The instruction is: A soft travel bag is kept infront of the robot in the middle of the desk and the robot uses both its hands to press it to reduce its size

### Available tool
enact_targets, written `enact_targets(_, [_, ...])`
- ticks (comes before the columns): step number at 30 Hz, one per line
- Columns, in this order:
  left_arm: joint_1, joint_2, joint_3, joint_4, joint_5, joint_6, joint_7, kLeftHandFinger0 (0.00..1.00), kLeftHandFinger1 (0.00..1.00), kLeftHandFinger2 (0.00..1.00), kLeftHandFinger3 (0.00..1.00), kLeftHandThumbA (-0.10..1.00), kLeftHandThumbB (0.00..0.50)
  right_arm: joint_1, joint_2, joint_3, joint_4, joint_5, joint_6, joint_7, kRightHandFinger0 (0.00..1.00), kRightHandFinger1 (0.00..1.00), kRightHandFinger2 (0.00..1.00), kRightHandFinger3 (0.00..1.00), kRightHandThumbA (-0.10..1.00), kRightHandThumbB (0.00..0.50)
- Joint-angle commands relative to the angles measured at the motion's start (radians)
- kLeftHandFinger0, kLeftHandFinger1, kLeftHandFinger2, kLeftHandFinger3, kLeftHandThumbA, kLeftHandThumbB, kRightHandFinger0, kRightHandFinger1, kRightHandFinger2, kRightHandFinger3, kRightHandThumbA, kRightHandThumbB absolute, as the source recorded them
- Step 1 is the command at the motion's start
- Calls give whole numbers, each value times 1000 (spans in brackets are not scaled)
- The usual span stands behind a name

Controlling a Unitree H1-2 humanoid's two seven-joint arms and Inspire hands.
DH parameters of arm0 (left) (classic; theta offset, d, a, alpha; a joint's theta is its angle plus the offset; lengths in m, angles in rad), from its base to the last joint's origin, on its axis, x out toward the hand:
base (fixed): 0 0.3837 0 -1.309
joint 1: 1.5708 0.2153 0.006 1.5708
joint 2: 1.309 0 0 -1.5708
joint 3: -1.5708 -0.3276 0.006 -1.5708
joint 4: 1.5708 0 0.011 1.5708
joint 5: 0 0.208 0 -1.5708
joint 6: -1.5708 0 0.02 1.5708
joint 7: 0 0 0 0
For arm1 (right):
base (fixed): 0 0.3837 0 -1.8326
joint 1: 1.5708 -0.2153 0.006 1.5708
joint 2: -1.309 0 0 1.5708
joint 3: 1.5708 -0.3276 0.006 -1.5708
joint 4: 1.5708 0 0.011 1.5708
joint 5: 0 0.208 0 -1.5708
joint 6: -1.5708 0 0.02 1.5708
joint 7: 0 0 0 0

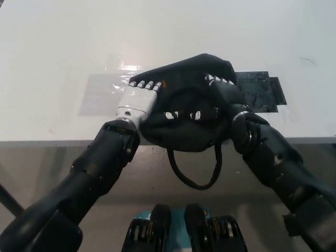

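Left robot hand (137, 98), white, lies flat against the left flank of the travel bag (184, 123), its fingers (146, 84) held together and extended, tips curled onto the bag's upper left edge; it presses the fabric rather than enclosing it. Right robot hand (223, 92), black, bears on the bag's right flank in mirror fashion, its light-tipped fingers reaching the upper right edge; black on black, its outline merges with the bag, and whether it clasps any fabric cannot be told. The travel bag, black and soft, sits between the two hands near the front edge of the white table (63, 47), roughly at the middle of the view. Its top is bunched upward into a peaked fold between the hands. A carrying strap (191, 173) hangs from the bag in a loop below the table edge. Under and behind the bag, a pale taped patch (100, 92) shows at left and a dark flat mat (260, 92) at right.
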State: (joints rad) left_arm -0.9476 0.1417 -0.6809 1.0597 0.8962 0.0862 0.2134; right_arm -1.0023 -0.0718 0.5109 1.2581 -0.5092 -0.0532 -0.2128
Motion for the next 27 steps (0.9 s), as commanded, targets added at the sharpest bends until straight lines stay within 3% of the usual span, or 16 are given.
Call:
enact_targets(1, [41,-3,-47,40,22,-58,-2,1000,1000,1000,1000,1000,330,82,9,79,108,-91,57,8,1000,1000,1000,1000,1000,224])
enact_targets(8, [14,11,-16,2,-27,-57,-24,1000,1000,1000,1000,1000,296,49,-12,74,69,-38,37,10,1000,1000,1000,1000,1000,230])
enact_targets(9, [9,13,-8,-7,-34,-60,-21,1000,1000,1000,1000,1000,301,46,-20,63,51,-28,24,-1,1000,1000,1000,1000,1000,212])
enact_targets(12, [-27,42,62,-108,-91,-93,-8,1000,1000,1000,1000,1000,262,36,-72,-24,-130,32,0,-16,1000,1000,1000,1000,1000,263])
enact_targets(13, [-31,54,95,-167,-116,-92,-26,1000,1000,1000,1000,1000,276,44,-88,-61,-216,56,9,-5,1000,1000,1000,1000,1000,270])
enact_targets(14, [-44,66,130,-234,-136,-88,-37,1000,1000,1000,1000,1000,297,51,-107,-104,-323,79,18,12,1000,1000,1000,1000,1000,263])
enact_targets(17, [-89,78,206,-322,-178,-106,-26,1000,1000,1000,1000,1000,278,54,-132,-199,-519,141,28,43,1000,1000,1000,1000,1000,212])
enact_targets(18, [-101,83,222,-354,-187,-95,-44,1000,1000,1000,1000,1000,276,58,-139,-229,-583,164,28,57,1000,1000,1000,1000,1000,267])
enact_targets(19, [-112,86,243,-390,-198,-93,-50,1000,1000,1000,1000,1000,272,67,-144,-259,-659,181,43,69,1000,1000,1000,1000,1000,200])
enact_targets(21, [-133,99,289,-486,-232,-77,-81,1000,1000,1000,1000,1000,283,73,-158,-309,-820,218,95,103,1000,1000,1000,1000,1000,204])
enact_targets(23, [-137,110,332,-603,-265,-36,-131,1000,1000,1000,1000,1000,296,78,-167,-349,-953,246,171,141,1000,1000,1000,1000,1000,261])
enact_targets(25, [-134,113,375,-709,-303,6,-174,1000,1000,1000,1000,1000,313,74,-171,-378,-1047,265,230,162,1000,1000,1000,1000,1000,263])
enact_targets(27, [-133,116,404,-786,-323,20,-188,1000,1000,1000,1000,1000,292,73,-178,-400,-1111,278,255,173,1000,1000,1000,1000,1000,272])
